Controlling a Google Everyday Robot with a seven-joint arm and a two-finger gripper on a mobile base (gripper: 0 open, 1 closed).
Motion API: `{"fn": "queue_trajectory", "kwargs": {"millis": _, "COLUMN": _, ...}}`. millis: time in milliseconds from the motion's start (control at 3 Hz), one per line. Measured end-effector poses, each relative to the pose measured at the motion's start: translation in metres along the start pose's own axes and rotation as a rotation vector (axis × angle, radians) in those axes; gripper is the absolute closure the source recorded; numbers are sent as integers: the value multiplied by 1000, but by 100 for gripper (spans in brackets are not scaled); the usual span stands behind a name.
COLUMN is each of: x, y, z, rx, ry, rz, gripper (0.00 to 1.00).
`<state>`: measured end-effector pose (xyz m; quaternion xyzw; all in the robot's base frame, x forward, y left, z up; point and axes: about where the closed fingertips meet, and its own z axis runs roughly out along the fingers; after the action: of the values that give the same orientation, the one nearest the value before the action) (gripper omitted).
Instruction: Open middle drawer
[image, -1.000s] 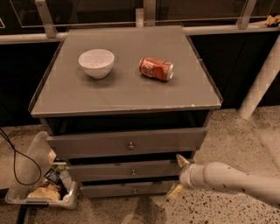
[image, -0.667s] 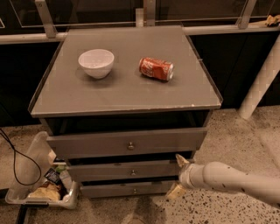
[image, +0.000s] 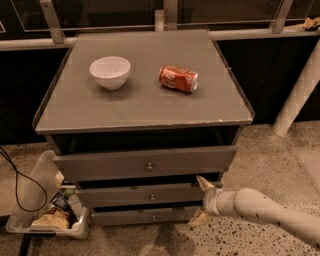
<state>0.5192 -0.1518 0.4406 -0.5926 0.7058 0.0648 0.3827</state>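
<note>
The grey cabinet has three stacked drawers. The middle drawer (image: 125, 196) is a wide flat grey front with a small round knob (image: 151, 197) at its centre. It sits between the taller top drawer (image: 100, 165) and the narrow bottom drawer (image: 125, 217). My gripper (image: 201, 200) is at the right end of the middle drawer, on a white arm coming in from the lower right. It is open and holds nothing. One fingertip (image: 202, 182) stands above the drawer front's top edge, the other (image: 199, 218) is down at the bottom drawer's level.
On the cabinet top (image: 145, 107) are a white bowl (image: 110, 72) and a red soda can (image: 178, 79) lying on its side. A clear bin of rubbish (image: 45, 215) and a black cable (image: 20, 185) lie on the floor at the left. A white post (image: 297, 95) leans at the right.
</note>
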Motion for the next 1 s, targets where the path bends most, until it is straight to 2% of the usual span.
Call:
{"fn": "queue_trajectory", "kwargs": {"millis": 333, "x": 7, "y": -6, "z": 15, "rx": -18, "ry": -58, "rz": -26, "gripper": 0}}
{"fn": "queue_trajectory", "kwargs": {"millis": 667, "x": 9, "y": -17, "z": 23, "rx": -31, "ry": -132, "rz": -15, "gripper": 0}}
{"fn": "queue_trajectory", "kwargs": {"millis": 1000, "x": 2, "y": -40, "z": 36, "rx": -51, "ry": -214, "rz": -9, "gripper": 0}}
